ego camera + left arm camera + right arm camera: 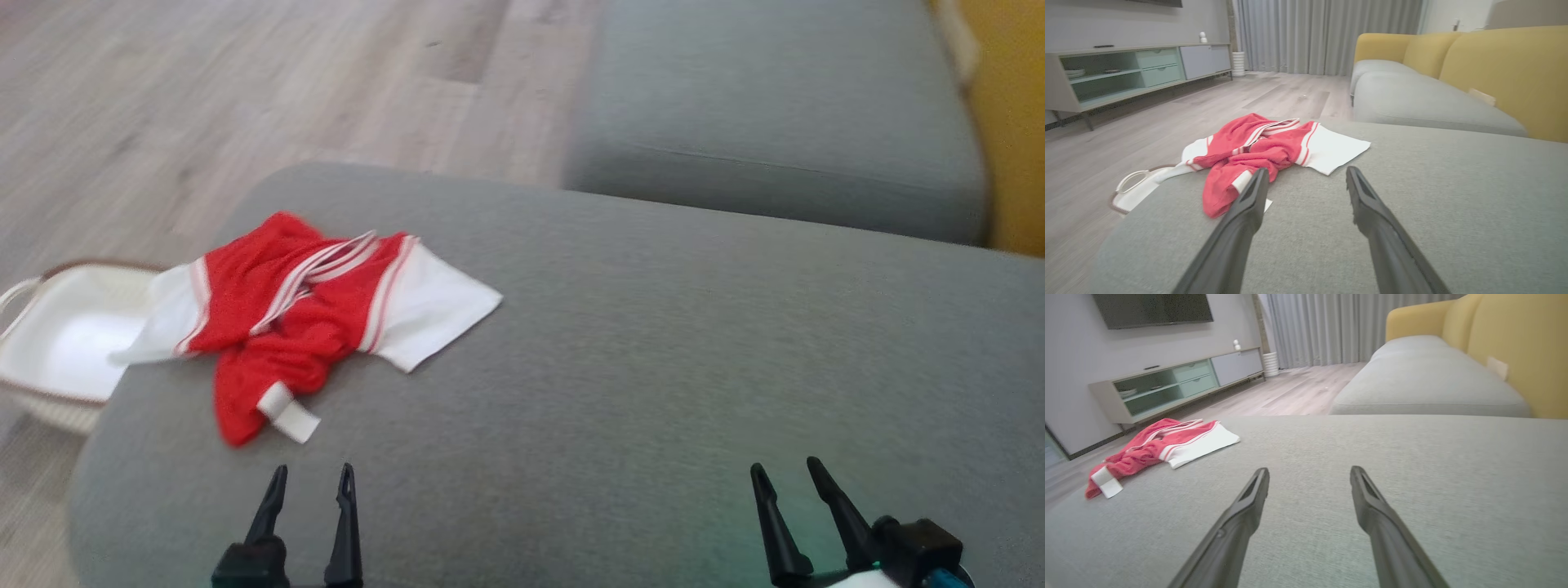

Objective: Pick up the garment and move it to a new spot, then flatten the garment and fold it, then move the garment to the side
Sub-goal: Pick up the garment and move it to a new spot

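Note:
A crumpled red and white garment (pixel 302 314) with striped trim lies at the left end of the grey cushion (pixel 653 343), one white part hanging over the cushion's left edge. My left gripper (pixel 313 474) stands open near the front edge, just short of the garment's nearest red corner, with nothing between its fingers. In the left wrist view the garment (pixel 1257 157) lies just past the left gripper (pixel 1306 175). My right gripper (pixel 786 469) is open over bare cushion at the lower right, far from the cloth. The right wrist view shows the garment (pixel 1159 451) off to the left of the right gripper (pixel 1309 473).
A white basket (pixel 57 343) with a brown rim sits on the wooden floor (pixel 245 98) beside the cushion's left edge. A second grey seat cushion (pixel 775 106) lies beyond, with a yellow backrest (pixel 1506 69) on the right. A low TV cabinet (pixel 1126 69) stands across the room.

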{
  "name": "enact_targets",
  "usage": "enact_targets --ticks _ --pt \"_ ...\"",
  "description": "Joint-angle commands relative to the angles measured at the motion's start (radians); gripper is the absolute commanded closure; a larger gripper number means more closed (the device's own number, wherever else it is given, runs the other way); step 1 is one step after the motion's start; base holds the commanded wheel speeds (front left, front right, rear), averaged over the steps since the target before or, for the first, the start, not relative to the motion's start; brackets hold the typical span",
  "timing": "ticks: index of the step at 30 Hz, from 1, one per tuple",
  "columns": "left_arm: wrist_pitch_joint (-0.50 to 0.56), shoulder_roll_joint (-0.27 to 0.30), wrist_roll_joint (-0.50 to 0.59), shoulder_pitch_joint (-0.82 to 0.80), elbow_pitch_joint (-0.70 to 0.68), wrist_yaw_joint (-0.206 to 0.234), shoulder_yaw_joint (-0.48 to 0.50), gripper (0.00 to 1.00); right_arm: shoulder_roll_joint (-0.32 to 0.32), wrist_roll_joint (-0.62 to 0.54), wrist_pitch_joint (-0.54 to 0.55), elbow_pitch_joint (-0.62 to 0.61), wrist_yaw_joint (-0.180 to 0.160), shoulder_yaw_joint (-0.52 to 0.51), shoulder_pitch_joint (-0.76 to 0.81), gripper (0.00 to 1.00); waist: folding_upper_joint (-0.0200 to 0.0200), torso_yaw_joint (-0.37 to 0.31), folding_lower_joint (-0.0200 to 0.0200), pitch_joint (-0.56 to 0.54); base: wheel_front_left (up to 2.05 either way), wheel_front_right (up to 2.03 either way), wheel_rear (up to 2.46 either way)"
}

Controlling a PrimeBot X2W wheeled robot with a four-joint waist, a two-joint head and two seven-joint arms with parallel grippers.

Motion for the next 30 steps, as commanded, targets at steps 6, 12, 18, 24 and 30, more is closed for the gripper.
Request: enact_targets --ticks 6,12,18,24,30 --pt "-0.006 -0.001 0.018 -0.064 -0.040 -0.003 0.055 0.00 -0.001 -0.010 -0.014 -0.032 -0.001 0.021 -0.067 0.00 0.0000 0.125 0.0000 0.028 0.00 0.00 0.00" --pt "-0.006 0.001 0.018 -0.057 -0.046 -0.003 0.079 0.00 0.002 -0.011 -0.014 -0.027 -0.001 0.019 -0.067 0.00 0.0000 0.165 0.0000 0.033 0.00 0.00 0.00" --pt "-0.006 0.000 0.006 -0.082 -0.084 -0.007 0.109 0.00 -0.010 -0.011 -0.014 -0.032 -0.001 0.018 -0.081 0.00 0.0000 0.143 0.0000 0.071 0.00 0.00 0.00" --pt "-0.006 0.023 0.008 -0.202 -0.142 -0.036 0.148 0.00 -0.052 -0.013 -0.014 -0.038 -0.001 0.027 -0.114 0.00 0.0000 0.089 0.0000 0.157 0.00 0.00 0.00" --pt "-0.006 0.074 -0.079 -0.411 -0.104 -0.121 0.230 0.00 -0.104 -0.019 -0.014 -0.046 -0.001 0.029 -0.172 0.00 0.0000 0.029 0.0000 0.260 0.00 0.00 0.00"
